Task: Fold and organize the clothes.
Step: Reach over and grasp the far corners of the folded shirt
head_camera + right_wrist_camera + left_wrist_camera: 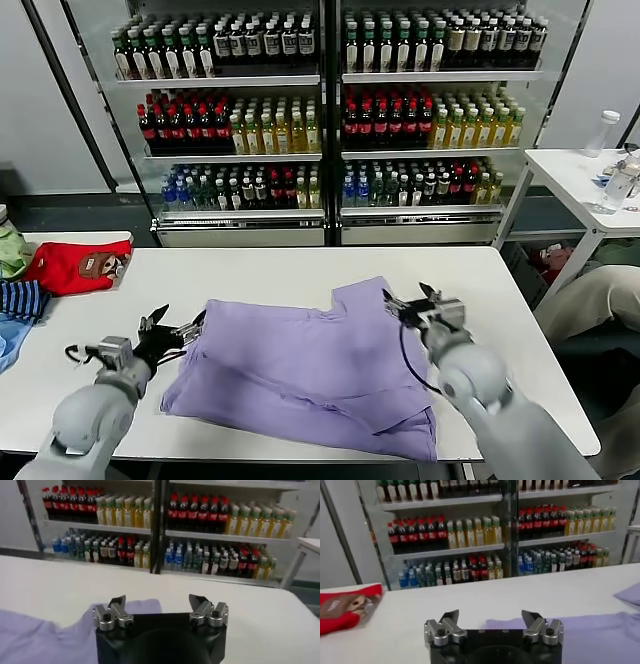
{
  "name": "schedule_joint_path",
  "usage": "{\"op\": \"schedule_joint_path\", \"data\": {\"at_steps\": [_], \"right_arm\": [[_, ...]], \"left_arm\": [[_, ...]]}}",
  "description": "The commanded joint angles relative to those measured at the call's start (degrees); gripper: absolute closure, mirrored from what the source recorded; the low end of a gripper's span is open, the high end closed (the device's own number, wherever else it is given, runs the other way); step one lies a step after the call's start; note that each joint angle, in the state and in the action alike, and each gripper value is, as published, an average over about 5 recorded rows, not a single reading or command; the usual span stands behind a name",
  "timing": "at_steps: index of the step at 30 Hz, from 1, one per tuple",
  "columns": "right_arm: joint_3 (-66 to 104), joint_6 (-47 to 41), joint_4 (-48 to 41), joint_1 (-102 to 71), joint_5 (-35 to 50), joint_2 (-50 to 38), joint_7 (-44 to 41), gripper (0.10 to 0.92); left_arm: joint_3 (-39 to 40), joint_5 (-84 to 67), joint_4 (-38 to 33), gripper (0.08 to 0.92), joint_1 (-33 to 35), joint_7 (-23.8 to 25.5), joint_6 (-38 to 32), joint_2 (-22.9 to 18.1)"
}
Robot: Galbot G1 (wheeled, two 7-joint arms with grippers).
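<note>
The table (300, 265) bears the T-shirt (310, 365) mid-top, partly folded; a fold step looks just finished. Left gripper (172, 328) at the T-shirt's left edge and right gripper (425, 305) at its right edge gape wide, empty; next likely calls for regrasping an edge.

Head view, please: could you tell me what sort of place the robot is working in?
Probably a lab or demo room staged like a shop: glass-fronted drink coolers full of bottles stand behind a white work table, where a lavender T-shirt lies.
</note>
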Motion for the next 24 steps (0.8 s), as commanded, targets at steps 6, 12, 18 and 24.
{"op": "schedule_joint_path", "data": {"at_steps": [6,12,18,24], "right_arm": [[-6.5,-0.3,-22.7,13.7,-1.5,10.1,3.5,0.202],[-6.0,-0.3,-25.3,13.5,-1.5,11.8,6.0,0.203],[-5.9,-0.3,-23.9,12.3,0.5,11.5,8.0,0.203],[-6.0,-0.4,-22.0,11.0,2.8,11.0,9.3,0.205]], "left_arm": [[6.6,3.1,22.3,0.177,-16.9,12.9,-0.4,-0.5],[6.7,3.9,24.4,0.177,-17.5,13.4,-0.8,-0.8],[6.2,3.9,23.3,0.177,-16.4,14.9,-0.8,-0.3],[6.3,4.2,24.1,0.183,-16.6,15.6,-1.9,-1.5]]}}
